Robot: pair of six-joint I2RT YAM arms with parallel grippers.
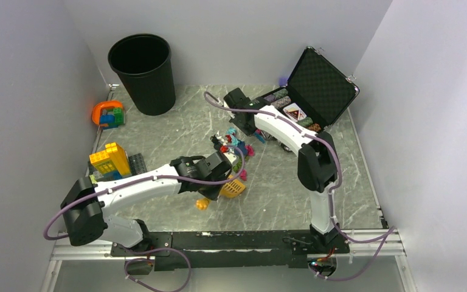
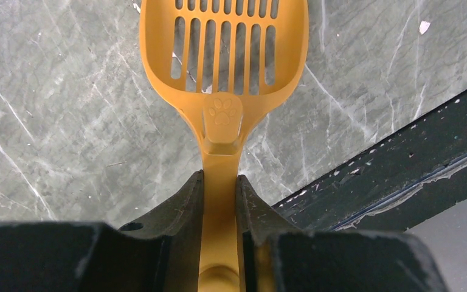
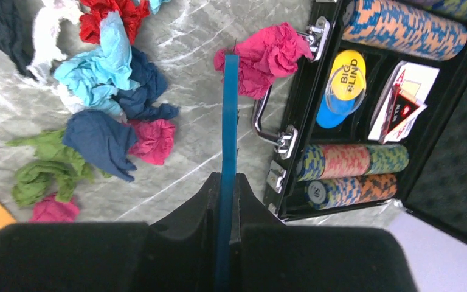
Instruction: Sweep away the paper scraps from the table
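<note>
The paper scraps lie in a loose pile of red, teal, dark blue, green, pink and white wads mid-table. In the right wrist view the pile is left of the jaws, and one pink wad lies against the case's handle. My right gripper is shut on a thin blue blade, seen edge-on, with its tip at that pink wad. My left gripper is shut on the handle of an orange slotted scoop. The scoop lies just in front of the pile.
An open black poker-chip case with chip rolls stands at the back right, close to the scraps. A black bin stands at the back left. Toy bricks lie along the left edge. The dark front rail is close.
</note>
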